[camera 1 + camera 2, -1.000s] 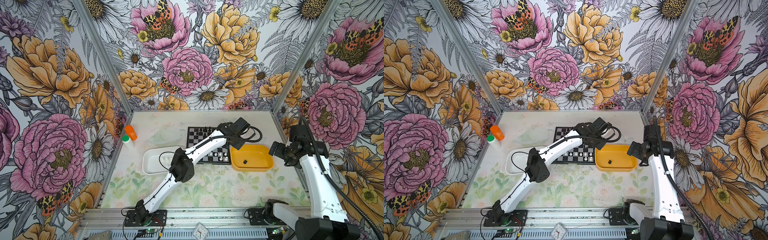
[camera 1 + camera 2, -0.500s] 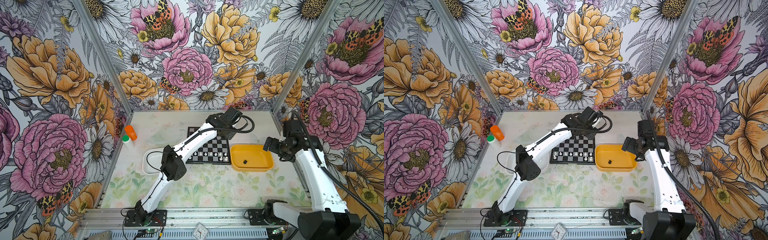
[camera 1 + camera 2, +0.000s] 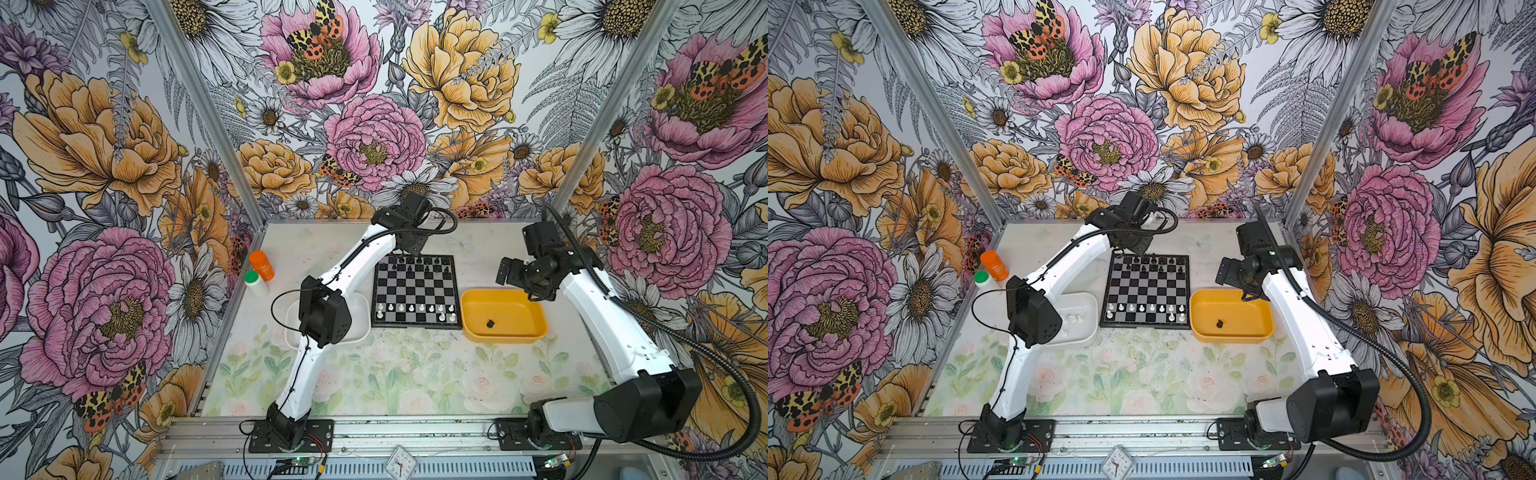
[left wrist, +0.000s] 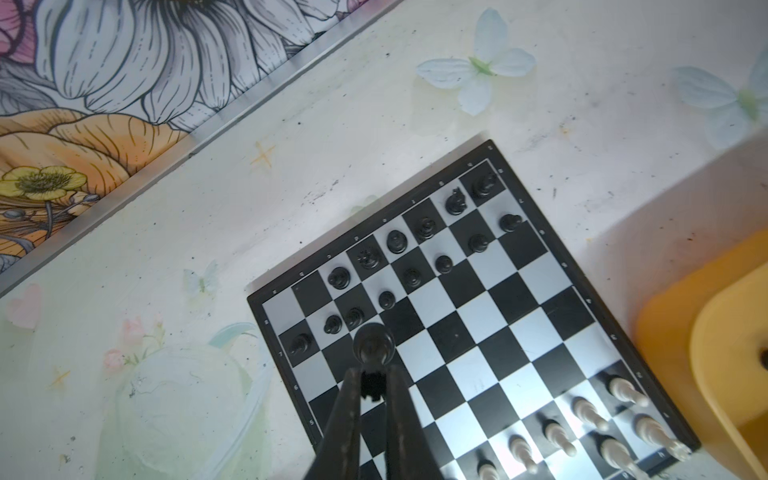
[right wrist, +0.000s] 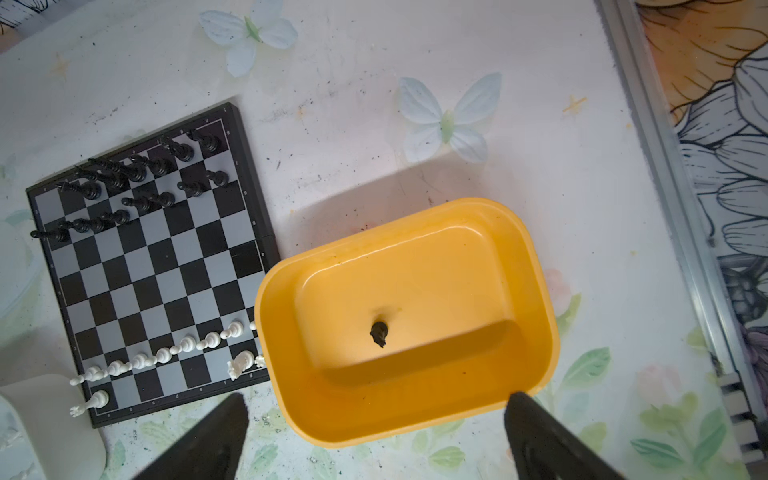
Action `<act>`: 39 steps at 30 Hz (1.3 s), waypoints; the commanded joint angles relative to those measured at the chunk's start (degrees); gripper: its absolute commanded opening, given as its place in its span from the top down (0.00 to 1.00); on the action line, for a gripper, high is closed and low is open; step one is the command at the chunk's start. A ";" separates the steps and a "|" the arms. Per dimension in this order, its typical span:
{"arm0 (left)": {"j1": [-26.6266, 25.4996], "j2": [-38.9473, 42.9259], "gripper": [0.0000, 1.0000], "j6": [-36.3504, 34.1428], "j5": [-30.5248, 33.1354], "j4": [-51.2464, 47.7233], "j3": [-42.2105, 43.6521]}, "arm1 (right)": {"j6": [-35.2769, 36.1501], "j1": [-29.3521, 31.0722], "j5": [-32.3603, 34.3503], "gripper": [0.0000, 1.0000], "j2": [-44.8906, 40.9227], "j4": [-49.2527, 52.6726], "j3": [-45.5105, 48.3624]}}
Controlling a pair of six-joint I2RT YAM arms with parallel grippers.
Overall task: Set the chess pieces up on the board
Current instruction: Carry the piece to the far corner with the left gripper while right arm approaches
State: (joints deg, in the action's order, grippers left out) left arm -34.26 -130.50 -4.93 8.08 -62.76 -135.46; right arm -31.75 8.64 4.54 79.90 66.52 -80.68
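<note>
Left wrist view: left pincer point(image 4: 372, 376) clamped on black piece point(image 4: 372, 345), hanging over board point(image 4: 478, 316) at black pawn row point(image 4: 386, 299), near far-left corner. Second ago this arm was across at yellow tray point(image 3: 536, 309) side of board; since swung to corner. Reads as pick done, carry nearly done. Two back-row squares by that corner empty, likely target. Piece at fingertips, not yet down. Right pincer point(image 5: 376, 399) wide, holding nothing, above tray; last black piece point(image 5: 379, 332) on tray floor beneath it.
</note>
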 commanded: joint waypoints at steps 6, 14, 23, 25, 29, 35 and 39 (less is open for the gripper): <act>6.57 0.19 0.97 0.66 -3.17 0.53 3.45 | -2.79 3.95 2.40 0.02 7.79 -2.64 -8.38; 9.81 -4.30 0.97 2.57 -5.09 0.46 1.56 | -2.56 5.22 1.60 0.02 11.90 -2.47 -13.99; 11.44 -6.64 0.97 3.51 -7.12 0.52 2.83 | -2.88 5.39 1.78 0.02 12.80 -2.32 -14.61; 11.93 -7.38 0.97 3.70 -7.62 0.54 2.44 | -2.95 5.34 1.88 0.02 12.94 -2.30 -14.84; 12.54 -8.75 0.97 4.13 -8.57 0.54 1.31 | -3.21 5.40 2.32 0.02 12.87 -2.34 -14.61; 12.51 -10.38 0.96 4.64 -9.66 0.54 0.82 | -3.28 5.36 2.68 0.02 12.91 -2.14 -14.62; 12.46 -11.24 0.96 4.75 -9.66 0.58 -0.30 | -3.16 5.33 2.92 0.02 13.06 -1.93 -14.69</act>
State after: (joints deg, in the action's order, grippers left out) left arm -21.74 -141.16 -1.37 0.08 -62.81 -133.08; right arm -34.11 13.58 6.02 92.38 64.45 -93.71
